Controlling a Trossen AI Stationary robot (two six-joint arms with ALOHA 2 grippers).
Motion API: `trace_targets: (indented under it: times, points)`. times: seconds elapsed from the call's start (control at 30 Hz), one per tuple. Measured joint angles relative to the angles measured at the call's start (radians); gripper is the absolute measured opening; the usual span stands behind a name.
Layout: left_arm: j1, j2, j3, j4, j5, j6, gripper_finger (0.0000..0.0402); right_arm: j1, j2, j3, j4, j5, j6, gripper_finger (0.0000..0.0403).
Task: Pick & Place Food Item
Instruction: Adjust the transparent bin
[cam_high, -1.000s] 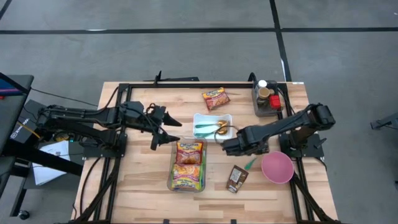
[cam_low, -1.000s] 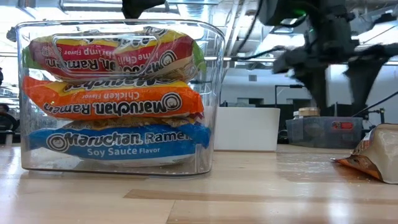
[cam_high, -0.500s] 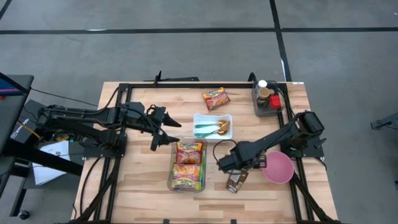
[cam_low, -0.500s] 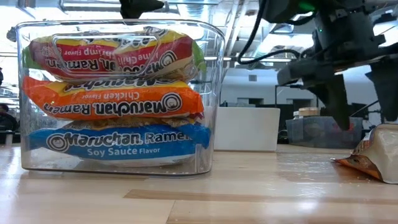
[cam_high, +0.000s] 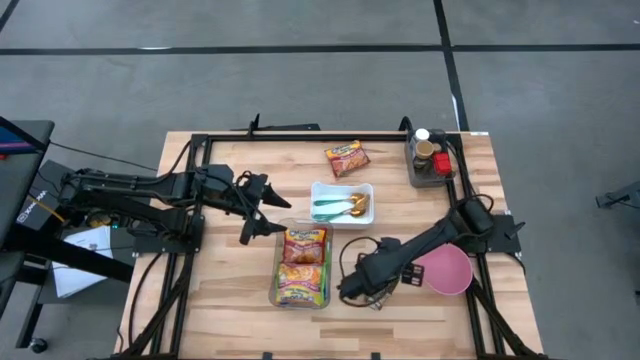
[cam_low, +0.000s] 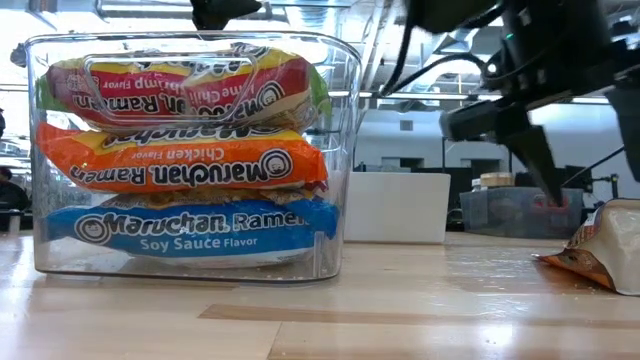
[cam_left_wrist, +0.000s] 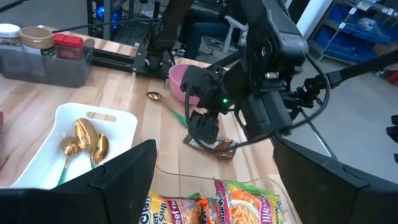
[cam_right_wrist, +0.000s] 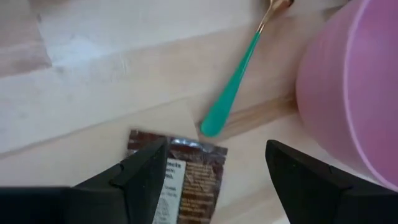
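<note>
High view: right gripper over the brown packet.
Its fingers stand apart, straddling the packet, which lies on the table beside the pink bowl. Left gripper waits, fingers apart, by the bin.

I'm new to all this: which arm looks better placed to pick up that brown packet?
The right arm, probably. Its gripper hangs open right over the brown packet, fingers either side. The left gripper waits open beyond the clear noodle box.
</note>
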Motion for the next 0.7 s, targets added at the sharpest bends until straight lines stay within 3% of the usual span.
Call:
trace_targets:
  times: [0.3, 0.7]
  points:
    - [0.0, 0.0, 0.0, -0.018, 0.003, 0.012, 0.0319, -0.008, 0.192, 0.198, -0.1, 0.02, 0.012, 0.0265]
    - [0.0, 0.0, 0.0, -0.018, 0.015, -0.062, 0.0319, 0.027, 0.295, 0.204, -0.108, 0.072, 0.043, 0.0265]
